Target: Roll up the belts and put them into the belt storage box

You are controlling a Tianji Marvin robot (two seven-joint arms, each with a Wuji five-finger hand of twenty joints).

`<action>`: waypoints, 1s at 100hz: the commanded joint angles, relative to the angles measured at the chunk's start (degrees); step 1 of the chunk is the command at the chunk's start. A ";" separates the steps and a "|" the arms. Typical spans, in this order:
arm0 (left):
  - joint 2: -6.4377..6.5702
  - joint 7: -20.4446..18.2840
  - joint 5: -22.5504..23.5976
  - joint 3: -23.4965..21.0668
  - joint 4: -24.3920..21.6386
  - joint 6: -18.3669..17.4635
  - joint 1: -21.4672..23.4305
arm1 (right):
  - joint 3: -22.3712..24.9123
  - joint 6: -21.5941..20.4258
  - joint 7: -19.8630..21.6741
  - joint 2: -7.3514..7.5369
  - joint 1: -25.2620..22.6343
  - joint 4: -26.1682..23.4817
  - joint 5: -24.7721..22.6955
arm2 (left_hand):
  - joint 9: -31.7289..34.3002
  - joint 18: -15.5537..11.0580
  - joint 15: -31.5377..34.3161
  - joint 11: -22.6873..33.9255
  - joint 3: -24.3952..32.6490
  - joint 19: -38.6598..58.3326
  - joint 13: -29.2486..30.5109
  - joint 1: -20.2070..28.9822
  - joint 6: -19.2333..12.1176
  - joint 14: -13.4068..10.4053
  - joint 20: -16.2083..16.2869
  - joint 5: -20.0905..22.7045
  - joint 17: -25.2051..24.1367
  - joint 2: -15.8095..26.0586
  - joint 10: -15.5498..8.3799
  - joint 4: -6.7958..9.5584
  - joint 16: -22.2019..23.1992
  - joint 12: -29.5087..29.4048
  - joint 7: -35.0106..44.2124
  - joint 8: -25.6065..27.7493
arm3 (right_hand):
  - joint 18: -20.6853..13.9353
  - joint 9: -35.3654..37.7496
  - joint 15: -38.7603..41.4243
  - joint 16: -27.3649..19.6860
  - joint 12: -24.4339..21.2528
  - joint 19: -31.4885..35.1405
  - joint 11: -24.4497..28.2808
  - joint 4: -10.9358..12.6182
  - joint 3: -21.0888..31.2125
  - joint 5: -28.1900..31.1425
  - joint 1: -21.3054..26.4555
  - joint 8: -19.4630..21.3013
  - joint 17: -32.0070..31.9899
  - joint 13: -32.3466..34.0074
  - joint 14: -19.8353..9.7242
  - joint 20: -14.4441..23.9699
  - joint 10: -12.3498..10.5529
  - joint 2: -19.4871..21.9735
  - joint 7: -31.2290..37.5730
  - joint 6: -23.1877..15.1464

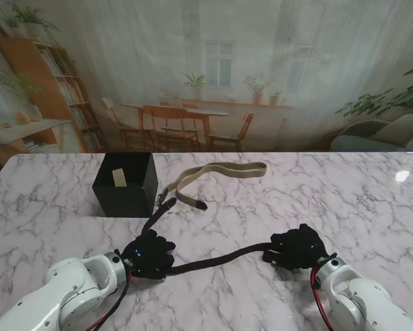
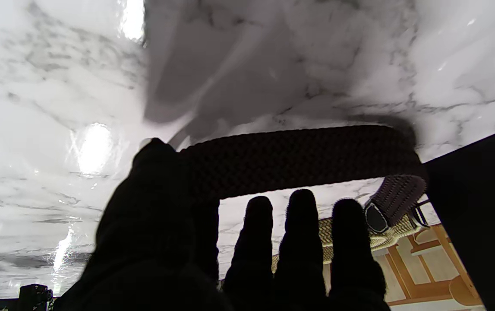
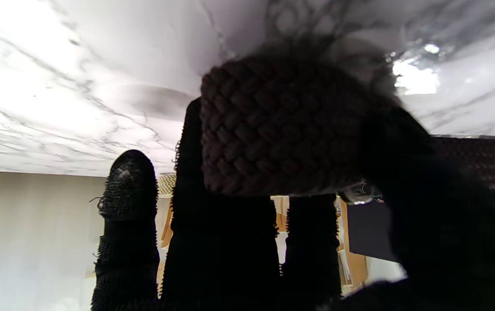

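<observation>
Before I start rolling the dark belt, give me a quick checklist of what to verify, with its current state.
1. Right robot hand grips the end of the dark belt: ok, the right wrist view shows the braided end pinched.
2. Left robot hand holds the belt: not ok, the strap lies unpinched across the part-open hand in the left wrist view.
3. Belt free of twists between the hands: cannot tell.
4. Dark belt's tip end clear of the tan belt: not ok, they meet beside the box.
5. Belt storage box upright and open: ok.
6. Box has room: cannot tell; a small tan item is inside.
</observation>
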 commanded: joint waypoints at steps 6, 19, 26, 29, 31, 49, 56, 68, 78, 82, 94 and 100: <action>-0.02 0.23 0.90 -1.17 -1.51 -1.13 1.29 | -0.17 -0.44 0.03 -0.02 0.16 0.70 -0.07 | -2.12 1.00 -0.14 -2.40 -1.85 0.10 -1.52 -3.34 2.19 1.07 0.23 -0.25 -1.26 2.98 1.18 -0.07 -0.21 -0.93 -5.04 -2.54 | -0.83 9.97 2.87 1.07 3.75 1.73 11.71 0.49 4.43 -3.14 6.16 -3.03 0.88 3.18 -2.66 0.32 -5.48 1.57 -2.99 0.56; -0.19 2.16 1.45 -3.19 -3.23 -2.37 3.07 | -0.43 -0.95 -0.58 -0.05 0.50 1.26 0.18 | -2.34 1.40 -0.42 -3.06 -2.23 -0.48 -1.80 -4.87 2.45 1.20 0.09 -0.02 -1.67 4.07 1.29 -0.01 -0.53 -1.62 -10.22 -3.35 | -1.20 11.46 2.93 1.22 3.26 2.32 13.12 0.96 6.22 -6.76 5.37 -7.85 1.61 4.46 -2.92 -0.55 -5.51 2.00 -10.01 4.39; -0.30 3.43 1.84 -4.41 -4.21 -3.00 4.14 | -0.58 -1.23 -0.72 -0.04 0.67 1.47 0.25 | -2.38 1.51 -0.48 -3.18 -2.38 -0.52 -1.87 -5.38 2.44 1.21 0.11 -0.09 -1.67 4.47 1.18 -0.03 -0.59 -1.71 -11.09 -3.43 | -0.92 12.00 2.92 1.48 2.53 2.71 14.06 7.49 8.71 -10.73 3.06 -3.73 1.63 4.95 -2.71 -1.60 -5.07 4.32 -23.70 7.04; -0.35 4.03 1.95 -4.91 -4.59 -3.22 4.59 | -0.69 -1.43 -0.82 -0.05 0.79 1.64 0.33 | -2.33 1.57 -0.49 -3.21 -2.38 -0.59 -1.86 -5.41 2.45 1.22 0.09 -0.02 -1.74 4.52 1.20 -0.02 -0.60 -1.74 -11.36 -3.44 | -0.78 12.23 2.92 1.48 2.42 2.70 14.00 7.94 8.75 -16.25 3.22 -5.35 1.64 5.13 -2.38 -1.66 -4.74 4.36 -27.96 7.23; -0.39 4.46 2.03 -5.23 -4.81 -3.34 4.87 | -0.75 -1.54 -0.86 -0.06 0.85 1.73 0.41 | -2.34 1.61 -0.51 -3.25 -2.40 -0.63 -1.89 -5.50 2.49 1.19 0.08 -0.01 -1.78 4.58 1.20 -0.02 -0.62 -1.76 -11.56 -3.46 | -0.65 12.39 2.97 1.50 2.39 2.67 13.99 7.98 8.75 -19.11 3.40 -5.87 1.61 5.28 -2.23 -1.68 -4.52 4.43 -29.16 6.96; -0.61 7.14 2.76 -7.37 -6.28 -3.95 6.77 | -1.44 -2.01 -1.36 -0.12 1.45 2.53 0.95 | -2.29 1.81 -0.63 -3.43 -2.44 -0.85 -1.92 -5.74 2.41 1.13 0.07 0.12 -1.92 4.81 1.18 -0.01 -0.70 -1.84 -12.64 -3.30 | 0.29 14.31 3.93 1.60 1.94 2.84 14.03 8.01 8.29 -31.15 5.62 -8.21 2.68 7.74 -0.74 -1.67 -2.94 5.60 -27.05 -0.59; -0.66 7.80 2.89 -7.89 -6.57 -4.11 7.24 | -1.65 -1.87 -1.29 -0.12 1.57 2.69 1.06 | -2.24 1.88 -0.64 -3.45 -2.45 -0.95 -1.89 -5.76 2.38 1.15 0.05 0.22 -1.99 4.80 1.16 -0.01 -0.72 -1.85 -12.89 -3.17 | 0.83 14.94 4.30 1.59 1.97 3.07 14.30 8.11 8.53 -31.04 6.73 -8.43 3.56 8.64 -0.20 -1.71 -2.39 6.67 -26.68 -6.58; -0.73 8.63 2.97 -8.39 -6.80 -4.13 7.72 | -1.98 -2.22 -1.93 -0.28 1.86 3.23 1.75 | -2.23 1.91 -0.66 -3.50 -2.44 -1.04 -1.85 -5.78 2.39 1.12 0.05 0.23 -1.98 4.85 1.15 0.00 -0.74 -1.85 -13.26 -2.98 | 2.32 15.26 4.85 1.37 2.53 3.08 14.84 8.15 8.19 -25.24 9.71 -9.13 3.90 9.34 0.61 -2.15 -1.55 9.82 -26.53 -14.76; -0.76 9.01 2.92 -8.54 -6.81 -4.21 7.84 | -1.87 -2.69 -1.90 -0.43 1.84 3.25 2.44 | -2.14 2.05 -0.67 -3.49 -2.48 -1.16 -1.78 -6.06 2.43 1.15 0.03 0.38 -2.10 5.25 1.22 -0.02 -0.75 -1.83 -13.46 -2.86 | 2.99 15.25 4.67 1.08 2.74 2.58 14.27 7.95 7.50 -11.15 11.03 -7.22 2.94 9.02 0.94 -2.41 -0.95 11.76 -22.65 -16.85; -0.77 9.14 2.84 -8.59 -6.79 -4.27 7.87 | -1.93 -2.94 -2.33 -0.48 1.95 3.44 2.61 | -2.07 2.10 -0.68 -3.49 -2.53 -1.19 -1.78 -6.30 2.43 1.14 0.03 0.34 -2.11 5.61 1.08 -0.05 -0.75 -1.83 -13.60 -2.85 | 3.15 15.25 4.57 1.00 2.80 2.27 13.98 6.55 6.98 -4.68 11.71 -7.47 2.53 8.95 0.89 -2.45 -1.03 11.41 -21.62 -15.77; -0.87 9.68 2.42 -8.96 -6.93 -4.47 8.16 | -1.62 -3.24 -1.95 -0.64 1.74 3.21 3.40 | -2.14 2.13 -0.78 -3.62 -2.68 -1.35 -1.82 -7.02 2.57 1.15 0.02 0.24 -2.26 6.99 1.07 -0.15 -0.79 -1.85 -14.07 -2.90 | 2.67 15.25 3.35 0.58 1.90 1.67 11.17 0.90 6.49 4.49 12.87 -19.04 2.10 8.50 0.32 -2.07 -0.91 7.13 -15.90 -11.20; -0.92 9.90 2.17 -9.16 -7.07 -4.56 8.30 | -1.64 -3.28 -1.87 -0.71 1.76 3.33 3.67 | -2.04 2.23 -0.78 -3.64 -2.73 -1.48 -1.72 -7.15 2.67 1.14 -0.01 0.30 -2.33 7.39 1.10 -0.17 -0.78 -1.85 -14.24 -2.92 | 1.94 15.35 2.57 0.32 0.94 1.48 9.41 -0.03 5.95 5.38 12.73 -22.08 2.22 8.41 -0.41 -2.07 -1.30 5.41 -13.13 -7.24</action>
